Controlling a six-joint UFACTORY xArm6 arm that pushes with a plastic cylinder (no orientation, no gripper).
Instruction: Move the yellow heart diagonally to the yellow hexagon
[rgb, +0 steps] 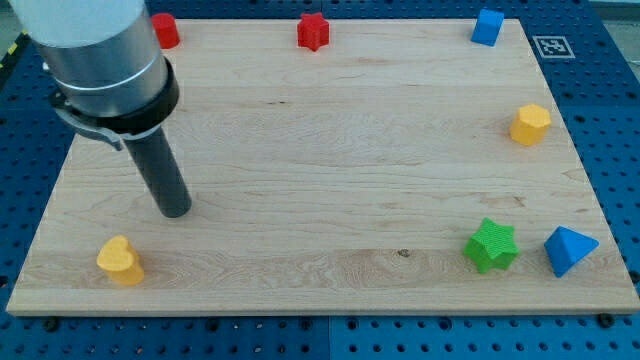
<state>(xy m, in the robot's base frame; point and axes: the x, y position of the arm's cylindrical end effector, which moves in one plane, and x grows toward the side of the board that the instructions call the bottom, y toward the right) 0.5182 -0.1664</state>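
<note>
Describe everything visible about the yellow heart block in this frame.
The yellow heart is a small, solid-looking block of matte orange-yellow, plastic or painted by its look, with two rounded lobes. It lies flat on the wooden board near the view's bottom-left corner, close to the front edge. Nothing touches it: my tip stands apart, above and to its right in the view.
</note>
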